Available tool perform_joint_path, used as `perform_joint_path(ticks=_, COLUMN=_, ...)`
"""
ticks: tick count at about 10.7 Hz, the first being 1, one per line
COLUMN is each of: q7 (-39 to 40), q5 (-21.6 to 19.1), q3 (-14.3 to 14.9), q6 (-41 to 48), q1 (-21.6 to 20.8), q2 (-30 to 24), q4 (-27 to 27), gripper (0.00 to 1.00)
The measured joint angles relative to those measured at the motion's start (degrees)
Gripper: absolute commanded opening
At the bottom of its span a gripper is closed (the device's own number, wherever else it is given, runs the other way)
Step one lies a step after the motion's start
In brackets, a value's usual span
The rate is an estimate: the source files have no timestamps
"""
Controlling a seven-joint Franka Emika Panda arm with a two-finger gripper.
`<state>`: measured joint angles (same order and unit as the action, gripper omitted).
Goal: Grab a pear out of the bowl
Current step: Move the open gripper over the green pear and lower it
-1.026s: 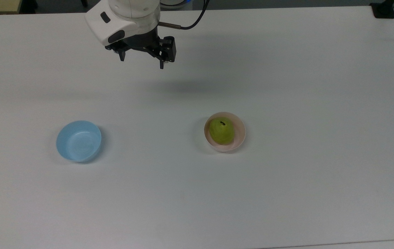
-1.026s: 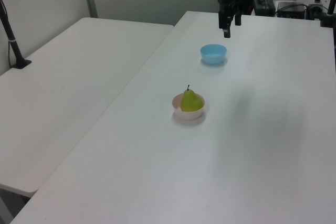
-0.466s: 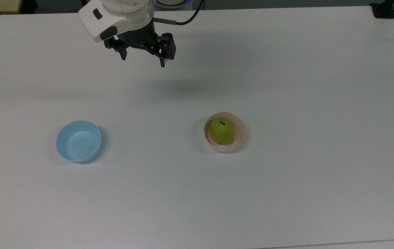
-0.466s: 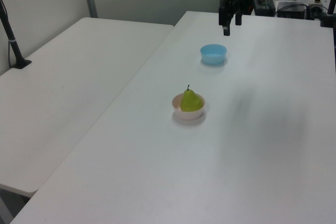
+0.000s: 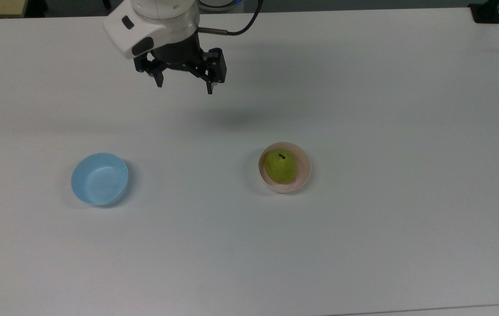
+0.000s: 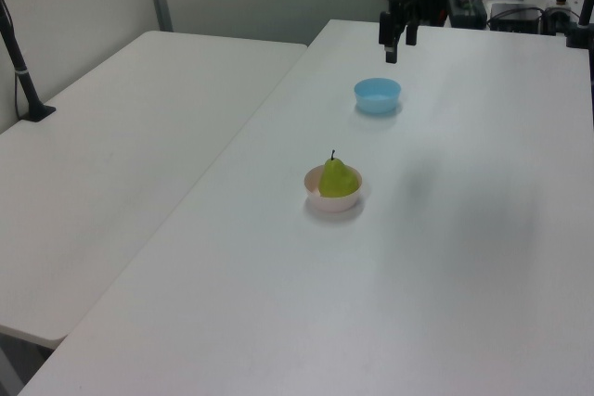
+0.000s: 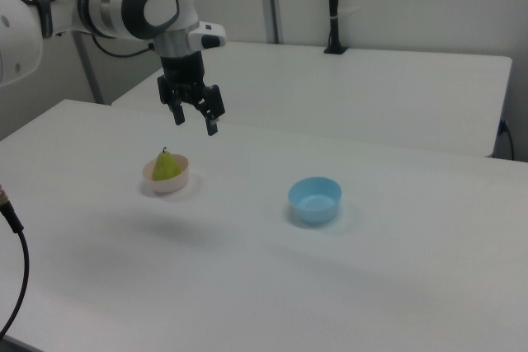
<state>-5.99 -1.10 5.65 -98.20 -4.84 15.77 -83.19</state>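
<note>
clearly the approach: gripper point(image 5: 183, 83) hangs high, fingers spread, empty. next, travel over the pear point(image 5: 280, 166) in the bowl point(image 5: 304, 173) and descend.

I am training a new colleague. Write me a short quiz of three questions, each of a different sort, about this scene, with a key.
1. True or false: the pear stands in the blue bowl.
2. Multiple choice: the end effector is (A) shut on the pear, (B) open in the air above the table, (C) inside the pink bowl.
3. Fill in: in the right view, the blue bowl lies to the ____ of the pink bowl.

Key: 1 false; 2 B; 3 right.
</note>
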Motion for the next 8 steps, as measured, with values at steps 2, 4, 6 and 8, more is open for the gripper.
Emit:
perform_joint_path(ticks=2, q7=1.4, q5=-1.0, q3=-1.3, q6=-5.6, q1=-1.0, q2=1.6, q4=-0.2, gripper=1.0)
perform_joint_path(ticks=4, q7=1.4, q5=-1.2, q3=-1.8, q6=-10.4, q1=-4.1, q2=4.1, q4=-0.2, gripper=1.0)
perform_joint_path(ticks=6, q7=1.4, q5=-1.2, q3=-2.0, q6=-13.2, q1=-8.3, q2=7.0, q4=-0.3, gripper=1.0)
perform_joint_path(ticks=8, q7=1.3, q5=-1.2, q3=-2.1, q6=-14.1, q1=-11.9, q2=9.5, q4=-0.3, gripper=1.0)
